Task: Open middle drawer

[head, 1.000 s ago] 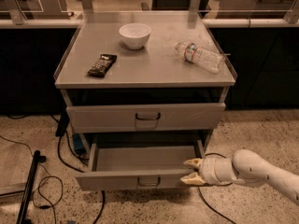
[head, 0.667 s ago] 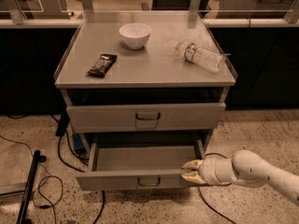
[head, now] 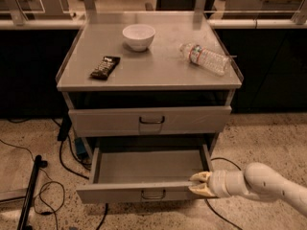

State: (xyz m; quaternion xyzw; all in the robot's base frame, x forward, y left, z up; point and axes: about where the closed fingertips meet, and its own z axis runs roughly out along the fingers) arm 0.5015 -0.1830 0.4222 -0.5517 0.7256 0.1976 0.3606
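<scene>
At far left we note dark cables [head: 57,188] on the speckled floor and a black pole [head: 29,193] lying beside them. The grey cabinet's surface [head: 158,78] carries, from left to right, a dark snack bar [head: 104,67] lying flat, a white bowl [head: 138,36] standing upright behind it, and a clear plastic bottle [head: 206,59] on its side near the right edge. Below the surface, the upper drawer [head: 105,121] sits closed. Beneath it, the middle drawer [head: 115,194] is pulled well out towards us, its inside showing bare grey and its small loop handle [head: 153,194] centred on the front. The gripper [head: 198,184] is at the right end of that drawer front. Its pale fingers [head: 200,177] are closed, one above the other. They touch the front. The white arm [head: 271,188] reaches in from the lower right.
</scene>
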